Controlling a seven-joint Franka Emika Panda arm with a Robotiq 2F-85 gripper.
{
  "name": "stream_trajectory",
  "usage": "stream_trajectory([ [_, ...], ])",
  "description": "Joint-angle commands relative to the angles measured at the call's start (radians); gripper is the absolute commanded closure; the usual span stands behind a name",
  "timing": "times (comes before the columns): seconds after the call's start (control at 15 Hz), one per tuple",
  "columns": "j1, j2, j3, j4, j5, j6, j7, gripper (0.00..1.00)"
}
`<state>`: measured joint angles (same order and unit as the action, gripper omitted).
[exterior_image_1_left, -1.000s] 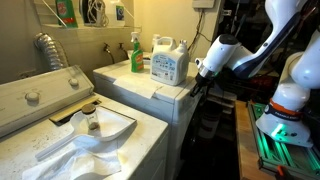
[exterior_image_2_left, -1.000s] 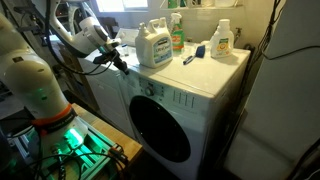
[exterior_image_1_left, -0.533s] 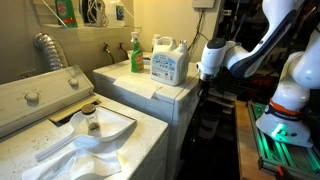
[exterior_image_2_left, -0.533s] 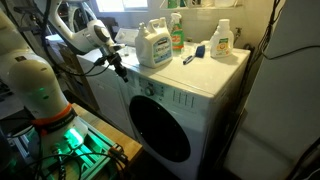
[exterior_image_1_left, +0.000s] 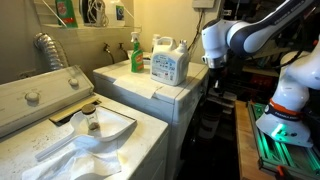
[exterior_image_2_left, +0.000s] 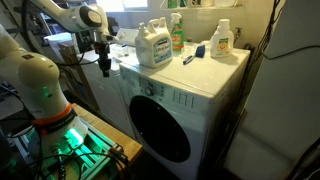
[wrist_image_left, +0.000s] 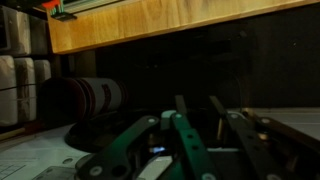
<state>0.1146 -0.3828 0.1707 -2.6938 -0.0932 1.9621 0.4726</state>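
Wrist view is dark and tells little: the claw (wrist_image_left: 197, 105) comes up from the bottom edge, its fingers (wrist_image_left: 185, 135) standing close together with a narrow gap and nothing between them. Whether it is fully closed or partly open I cannot tell.

In both exterior views the claw (exterior_image_2_left: 105, 70) hangs pointing down beside the washing machine (exterior_image_2_left: 160, 125), just off its corner and touching nothing. Its tips sit about level with the tabletop (exterior_image_2_left: 215, 68), which here is the machine's flat white top. The nearest thing is the detergent jug (exterior_image_1_left: 169, 62), upright on that tabletop near the edge that faces the arm. A green bottle (exterior_image_1_left: 135, 52) stands just beyond it.

I judge this a retreat step, with the arm in free air and no grip made. Reaching the jug would call for lifting the claw above the tabletop edge, spreading the fingers wide and coming in at the handle or neck without knocking the machine's corner.
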Motion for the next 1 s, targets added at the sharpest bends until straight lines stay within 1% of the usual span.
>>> stream_trajectory([
  [0.0, 0.004, -0.244, -0.014, 0.016, 0.046, -0.179, -0.095, 0.38],
  [0.2, -0.006, -0.366, -0.021, 0.079, 0.035, -0.292, -0.142, 0.14],
  [0.33, -0.004, -0.437, -0.048, 0.121, 0.051, -0.337, -0.202, 0.02],
  [0.4, -0.005, -0.463, -0.058, 0.138, 0.058, -0.345, -0.226, 0.00],
  [0.53, -0.008, -0.498, -0.085, 0.173, 0.086, -0.349, -0.271, 0.00],
  [0.6, -0.028, -0.447, -0.041, 0.166, 0.058, -0.323, -0.236, 0.00],
  [0.73, -0.030, -0.482, -0.057, 0.183, 0.071, -0.329, -0.263, 0.00],
  [0.93, -0.030, -0.491, -0.060, 0.183, 0.075, -0.332, -0.270, 0.00],
])
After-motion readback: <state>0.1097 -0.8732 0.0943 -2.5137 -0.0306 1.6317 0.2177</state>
